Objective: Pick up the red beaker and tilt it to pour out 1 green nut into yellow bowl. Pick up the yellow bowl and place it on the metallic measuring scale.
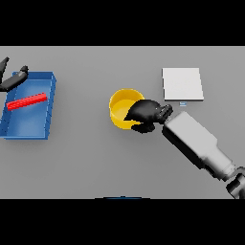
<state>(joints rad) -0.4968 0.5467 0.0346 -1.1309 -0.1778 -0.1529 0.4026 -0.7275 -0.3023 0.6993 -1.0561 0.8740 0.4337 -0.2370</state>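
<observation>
Far left edge of the grey desk (95, 158): left hand (12, 79), dark fingers straight and spread, holding nothing, its tips over the upper-left corner of the blue tray (48, 115). Tray is well left of the yellow bowl (119, 103); inside it lies a red bar-shaped thing (27, 101), tilted, right end higher in the view. It does not look like a beaker; can't tell more.

Yellow bowl sits approx. mid-desk, upright, open side up. Can't tell if anything is in it; no green nut seen.

Right hand (146, 114) is at the bowl's right rim, fingers curled over the rim & the side wall, thumb side lower; it grips the bowl. White-grey forearm (196, 143) runs from the hand down to the lower right.

Up & right of the bowl, apart from it: the metallic measuring scale (182, 83), a flat pale square plate w/ a small tab at its near edge. Nothing on the plate. Bowl not on scale yet.
</observation>
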